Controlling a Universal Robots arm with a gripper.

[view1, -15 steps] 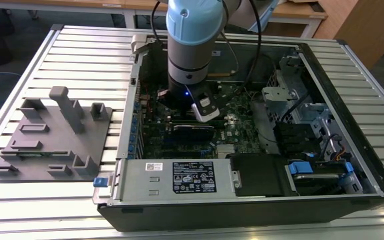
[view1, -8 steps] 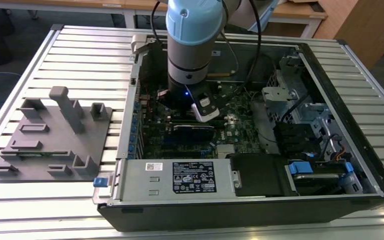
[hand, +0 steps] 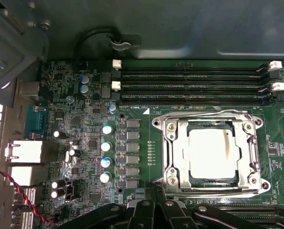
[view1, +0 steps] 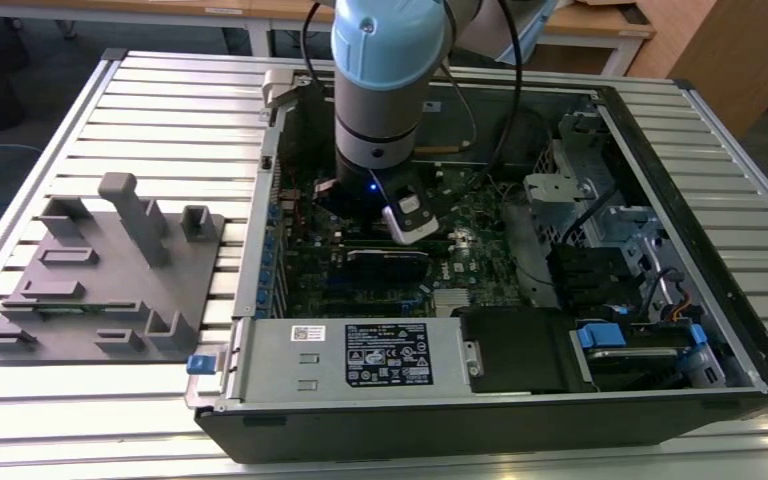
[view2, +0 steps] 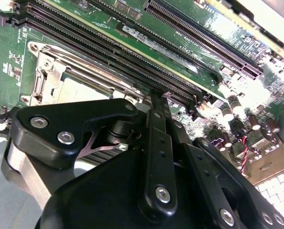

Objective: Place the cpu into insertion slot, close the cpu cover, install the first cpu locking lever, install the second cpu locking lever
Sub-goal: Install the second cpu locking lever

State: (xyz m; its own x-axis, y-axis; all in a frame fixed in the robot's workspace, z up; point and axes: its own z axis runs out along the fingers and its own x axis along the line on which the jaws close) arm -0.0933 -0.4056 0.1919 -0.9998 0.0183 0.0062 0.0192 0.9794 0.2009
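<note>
One exterior view: arm (view1: 381,90) reaches down into the open computer case (view1: 704,330) on a slatted metal table (view1: 91,400); a white label on the power supply (view1: 391,355), print not told; grey fixture (view1: 104,280) at the exterior view's left.
Second wrist view: gripper (view2: 153,102) fingers drawn together, empty, just beside the insertion slot (view2: 41,86).
First wrist view: cpu (hand: 212,153) seated in the slot, cpu cover (hand: 177,157) framing it, memory slots (hand: 194,86) beyond.

We saw a slatted metal counter (view1: 117,110) under bright light — wooden desks (view1: 598,25) stood behind it, a wooden cabinet (view1: 731,50) beside them, over dark floor (view1: 37,50).
</note>
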